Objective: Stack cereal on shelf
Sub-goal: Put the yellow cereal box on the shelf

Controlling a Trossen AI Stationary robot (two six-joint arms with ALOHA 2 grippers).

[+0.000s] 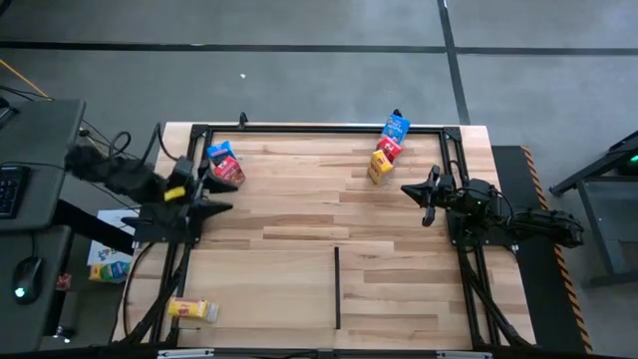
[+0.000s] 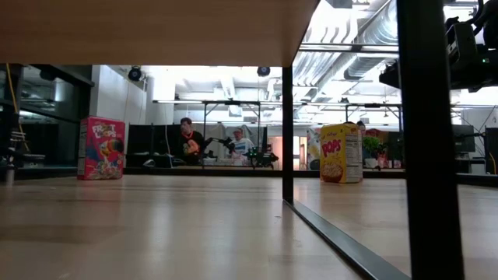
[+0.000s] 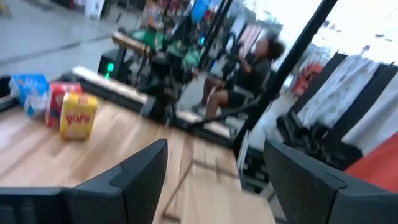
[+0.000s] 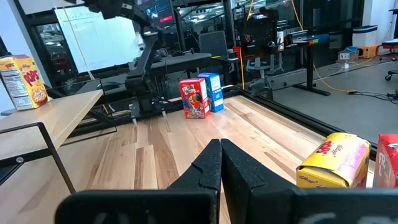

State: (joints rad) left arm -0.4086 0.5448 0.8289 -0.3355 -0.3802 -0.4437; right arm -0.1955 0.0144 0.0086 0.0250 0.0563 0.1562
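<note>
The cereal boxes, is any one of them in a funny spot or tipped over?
Yes. One yellow box stands upright near the table's front left corner, far from the rest. Another box sits off the table, down past its left edge. The others stand in two groups at the back edge.

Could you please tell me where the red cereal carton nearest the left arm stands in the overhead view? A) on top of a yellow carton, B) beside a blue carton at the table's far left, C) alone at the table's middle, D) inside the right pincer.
B: the red printed cereal carton stands right beside the blue printed carton near the left pincer.
</note>
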